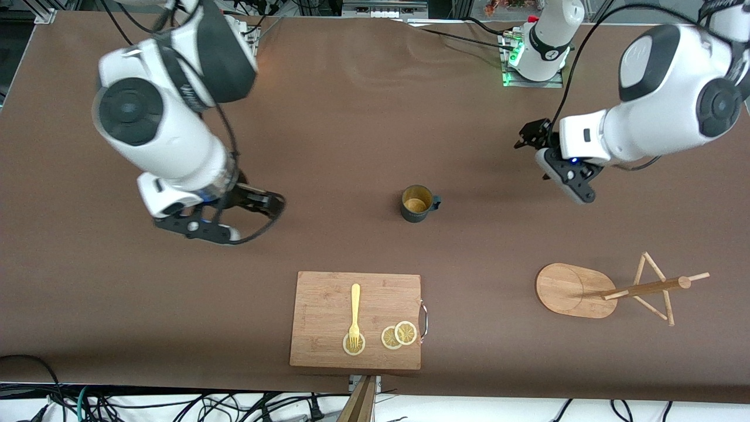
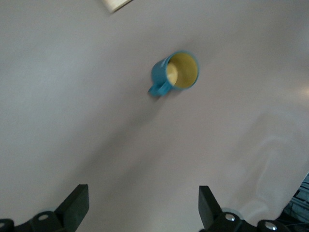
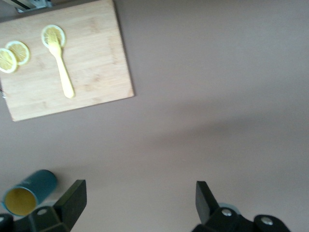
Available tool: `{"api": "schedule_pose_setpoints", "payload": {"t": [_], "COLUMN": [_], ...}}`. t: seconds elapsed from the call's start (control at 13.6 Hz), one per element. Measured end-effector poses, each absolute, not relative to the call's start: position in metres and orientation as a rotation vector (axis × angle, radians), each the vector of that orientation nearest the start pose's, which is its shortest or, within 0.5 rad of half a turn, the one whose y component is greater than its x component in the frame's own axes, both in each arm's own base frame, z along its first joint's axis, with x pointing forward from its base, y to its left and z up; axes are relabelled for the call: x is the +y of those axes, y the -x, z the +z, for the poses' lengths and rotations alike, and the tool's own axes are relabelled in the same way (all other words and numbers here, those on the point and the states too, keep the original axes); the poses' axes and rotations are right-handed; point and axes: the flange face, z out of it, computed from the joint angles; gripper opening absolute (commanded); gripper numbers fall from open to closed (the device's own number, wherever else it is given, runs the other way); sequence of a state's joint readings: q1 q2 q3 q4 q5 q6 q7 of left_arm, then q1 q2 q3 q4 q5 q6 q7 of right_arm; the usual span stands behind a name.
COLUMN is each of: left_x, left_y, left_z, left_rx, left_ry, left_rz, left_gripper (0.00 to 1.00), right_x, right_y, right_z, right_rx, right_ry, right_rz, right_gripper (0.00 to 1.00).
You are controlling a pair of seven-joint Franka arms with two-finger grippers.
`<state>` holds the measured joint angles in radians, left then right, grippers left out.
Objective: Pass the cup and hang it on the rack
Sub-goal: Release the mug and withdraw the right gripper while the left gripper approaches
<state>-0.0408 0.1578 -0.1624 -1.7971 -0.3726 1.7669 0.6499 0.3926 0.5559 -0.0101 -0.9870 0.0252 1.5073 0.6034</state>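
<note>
On the brown table [image 1: 351, 117] the cup [image 1: 417, 204] stands upright at centre. At its 4 o'clock lies the rack [image 1: 577, 290]. Left gripper [image 1: 530, 138] and right gripper [image 1: 275, 205] hover, jaws wide, holding nothing.

The left wrist view is fairly sharp, clearly outlining the cup [image 2: 175, 73] and its handle. A pale corner [image 2: 116, 4] is being cut off at that picture's 12 o'clock edge, too little to identify. In the right wrist view, the cutting board [image 3: 67, 67] is running off the edge at 10 o'clock.
</note>
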Motion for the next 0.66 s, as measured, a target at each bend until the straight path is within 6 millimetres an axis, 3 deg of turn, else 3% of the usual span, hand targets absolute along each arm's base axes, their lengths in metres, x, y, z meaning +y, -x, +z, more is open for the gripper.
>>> {"api": "schedule_pose_setpoints", "payload": {"t": [0.22, 0.37, 0.66], "left_x": [-0.164, -0.175, -0.168], "left_y": [-0.569, -0.561, -0.559], "left_z": [0.399, 0.376, 0.314], "left_rx": [1.534, 1.691, 2.074], "left_ry": [3.283, 3.246, 3.214], "left_rz": [0.002, -0.100, -0.369], "left_gripper": [1.00, 1.00, 1.00], "right_x": [0.239, 0.210, 0.119], "right_y": [-0.644, -0.641, -0.634], "right_z": [0.561, 0.576, 0.597], "right_rx": [0.278, 0.199, 0.108], "right_ry": [3.149, 3.176, 3.159], "right_rz": [0.105, 0.120, 0.154], "right_gripper": [1.00, 1.00, 1.00]}}
